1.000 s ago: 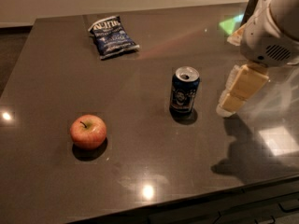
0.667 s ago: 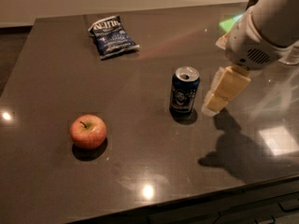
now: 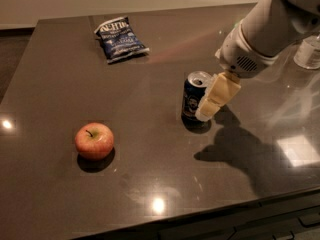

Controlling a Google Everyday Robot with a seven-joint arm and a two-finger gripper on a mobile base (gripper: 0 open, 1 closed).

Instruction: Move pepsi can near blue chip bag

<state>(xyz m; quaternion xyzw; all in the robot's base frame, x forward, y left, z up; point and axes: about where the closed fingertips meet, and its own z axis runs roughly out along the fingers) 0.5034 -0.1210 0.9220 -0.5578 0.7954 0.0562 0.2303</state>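
Note:
The pepsi can (image 3: 192,100), dark blue with a silver top, stands upright near the middle of the dark table (image 3: 60,84). The blue chip bag (image 3: 119,39) lies flat at the far left-centre of the table, well apart from the can. My gripper (image 3: 209,109) comes down from the upper right on the white arm (image 3: 265,31) and sits right against the can's right side, overlapping it in view. Its tip is well above the tabletop.
A red apple (image 3: 94,140) sits at the front left of the table. A clear container (image 3: 309,51) stands at the right edge behind the arm. The table's front edge runs along the bottom of the view.
The arm has moved left and down, bringing the gripper from a gap to the right of the can up against its right side. The can, bag and apple have not moved.

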